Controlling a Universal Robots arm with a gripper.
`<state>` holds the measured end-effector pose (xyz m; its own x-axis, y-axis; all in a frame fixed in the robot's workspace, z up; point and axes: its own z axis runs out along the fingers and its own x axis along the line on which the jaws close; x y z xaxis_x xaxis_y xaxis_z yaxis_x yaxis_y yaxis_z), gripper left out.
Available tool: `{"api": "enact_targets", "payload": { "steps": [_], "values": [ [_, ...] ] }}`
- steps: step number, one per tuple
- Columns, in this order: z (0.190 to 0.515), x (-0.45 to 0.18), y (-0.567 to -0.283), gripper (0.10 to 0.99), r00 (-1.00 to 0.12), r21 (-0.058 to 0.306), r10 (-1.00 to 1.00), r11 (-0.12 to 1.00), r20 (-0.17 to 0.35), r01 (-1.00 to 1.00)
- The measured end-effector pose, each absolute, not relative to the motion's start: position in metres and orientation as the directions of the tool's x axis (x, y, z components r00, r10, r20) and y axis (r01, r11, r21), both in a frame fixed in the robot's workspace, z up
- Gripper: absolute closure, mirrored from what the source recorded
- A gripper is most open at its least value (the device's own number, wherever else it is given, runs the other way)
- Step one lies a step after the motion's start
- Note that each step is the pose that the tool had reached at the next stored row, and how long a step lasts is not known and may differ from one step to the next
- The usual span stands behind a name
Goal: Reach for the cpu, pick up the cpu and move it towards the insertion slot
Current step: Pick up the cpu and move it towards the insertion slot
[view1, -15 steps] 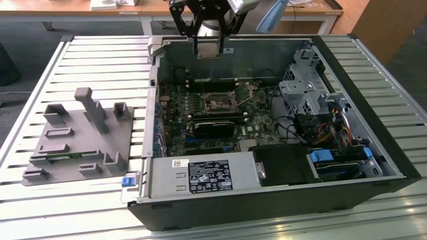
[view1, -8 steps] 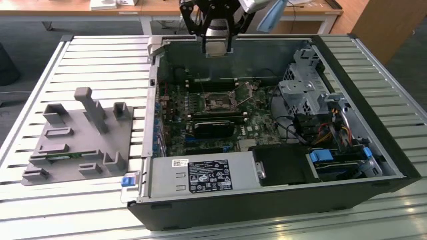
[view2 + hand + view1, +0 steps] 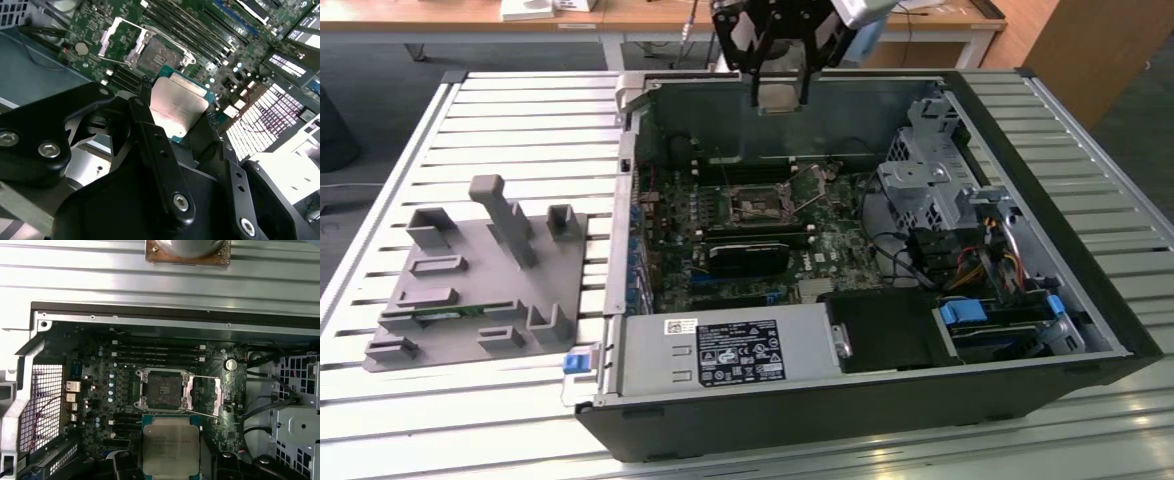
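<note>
Fingers (image 3: 145, 107) of the end effector (image 3: 175, 107) squeeze the cpu (image 3: 176, 107) by two opposite edges and hold it in the air, shiny metal top showing in both wrist views. Under it, a bit farther on, the insertion slot (image 3: 162, 389) sits open on the green board (image 3: 100, 385), its silver frame flipped up to one side. In the exterior view the end effector (image 3: 777, 95) hangs over the far wall of the open computer case (image 3: 1067, 300), which lies on the slatted counter (image 3: 520, 130) beside a grey tray (image 3: 467, 290).

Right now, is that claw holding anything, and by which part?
Yes: the claw holds the square silvery chip by two opposite edges, above the open computer case.
</note>
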<state>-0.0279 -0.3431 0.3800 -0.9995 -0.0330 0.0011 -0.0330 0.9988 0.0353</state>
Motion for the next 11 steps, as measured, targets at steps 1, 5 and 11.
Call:
{"api": "enact_targets", "payload": {
  "steps": [1, 5, 11],
  "values": [
    [0.3798, -0.0247, -0.343, 0.545, -0.999, 0.035, -0.033, 0.999, 0.001, -0.033],
    [0.3794, -0.0174, -0.343, 0.545, -0.999, 0.035, -0.033, 0.999, 0.001, -0.033],
    [0.3794, -0.0171, -0.3429, 0.545, -0.999, 0.035, -0.033, 0.999, 0.001, -0.033]
  ]
}}
